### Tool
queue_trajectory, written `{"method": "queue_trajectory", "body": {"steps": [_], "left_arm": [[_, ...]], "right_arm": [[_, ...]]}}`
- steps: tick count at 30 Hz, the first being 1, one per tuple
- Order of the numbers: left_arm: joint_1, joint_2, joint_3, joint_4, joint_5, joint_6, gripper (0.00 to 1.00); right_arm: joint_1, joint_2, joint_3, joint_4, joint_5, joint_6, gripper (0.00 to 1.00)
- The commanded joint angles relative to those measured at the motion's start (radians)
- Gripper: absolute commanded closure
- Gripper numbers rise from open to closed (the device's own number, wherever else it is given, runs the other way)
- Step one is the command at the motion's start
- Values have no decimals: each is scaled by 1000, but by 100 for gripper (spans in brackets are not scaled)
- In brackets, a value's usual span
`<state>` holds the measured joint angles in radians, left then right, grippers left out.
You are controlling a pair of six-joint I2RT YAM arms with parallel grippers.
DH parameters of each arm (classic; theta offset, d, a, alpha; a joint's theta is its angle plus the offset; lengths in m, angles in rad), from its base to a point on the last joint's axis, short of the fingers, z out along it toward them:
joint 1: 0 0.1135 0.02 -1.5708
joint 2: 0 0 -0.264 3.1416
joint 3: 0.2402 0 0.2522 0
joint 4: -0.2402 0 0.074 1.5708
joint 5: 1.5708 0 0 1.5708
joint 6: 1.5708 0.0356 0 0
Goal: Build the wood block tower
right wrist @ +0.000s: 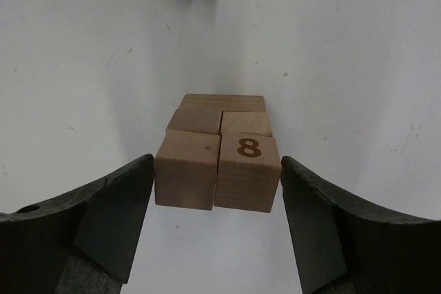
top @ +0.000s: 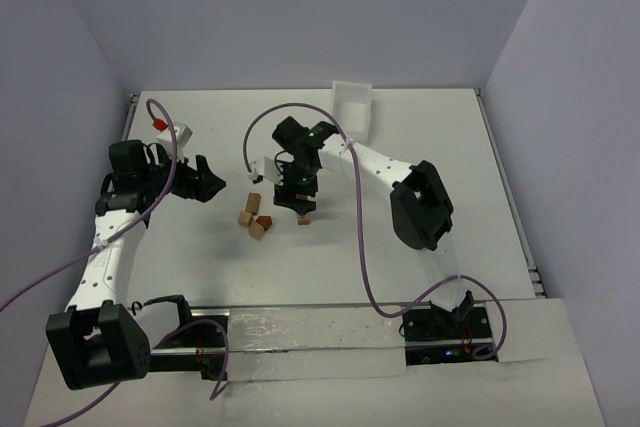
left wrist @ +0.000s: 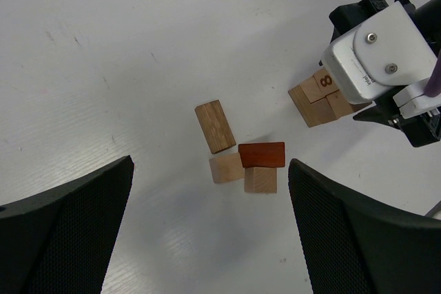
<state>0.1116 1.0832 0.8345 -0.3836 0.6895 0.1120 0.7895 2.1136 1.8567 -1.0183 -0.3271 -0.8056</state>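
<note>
The wood block tower (top: 303, 217) stands at mid-table. In the right wrist view its top layer is two tan cubes side by side, a plain one (right wrist: 186, 170) and one marked "8" (right wrist: 248, 169), resting on lower tan blocks (right wrist: 222, 120). My right gripper (right wrist: 217, 170) straddles this top pair, with its fingertips (right wrist: 141, 177) pressed against the two outer sides. My left gripper (left wrist: 210, 191) is open and empty, just short of four loose blocks: a tan bar (left wrist: 215, 126), a pale cube (left wrist: 226, 167), a reddish-brown block (left wrist: 262, 155) and a tan cube (left wrist: 260, 180).
A white tray (top: 352, 107) stands at the back of the table. The loose blocks (top: 256, 219) lie just left of the tower. The right arm (left wrist: 375, 53) shows over the tower (left wrist: 318, 101) in the left wrist view.
</note>
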Motion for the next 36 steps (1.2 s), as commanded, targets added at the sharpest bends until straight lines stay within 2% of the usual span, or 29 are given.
{"method": "queue_trajectory", "body": {"steps": [1,17,22,24,26,30,36], "left_arm": [[7,-1,9,49,13,-5,1],[7,-2,8,51,14,-8,1],[7,0,8,50,13,-6,1],[7,0,8,51,12,-6,1],[7,0,8,52,13,-6,1],[7,1,5,56,14,-9,1],[7,1,5,54,15,-3,1]], "right_arm": [[5,-21,-4,-8,9,-33,21],[-7,-32,-11,-28,4,-98,30],[-7,-29,-7,-38,1,-101,29],[-7,-27,-8,-39,0,-101,27],[-7,-29,-8,-39,-3,-100,18],[-8,-29,-4,-38,-3,-88,7],[-7,-27,10,-32,-3,-64,1]]}}
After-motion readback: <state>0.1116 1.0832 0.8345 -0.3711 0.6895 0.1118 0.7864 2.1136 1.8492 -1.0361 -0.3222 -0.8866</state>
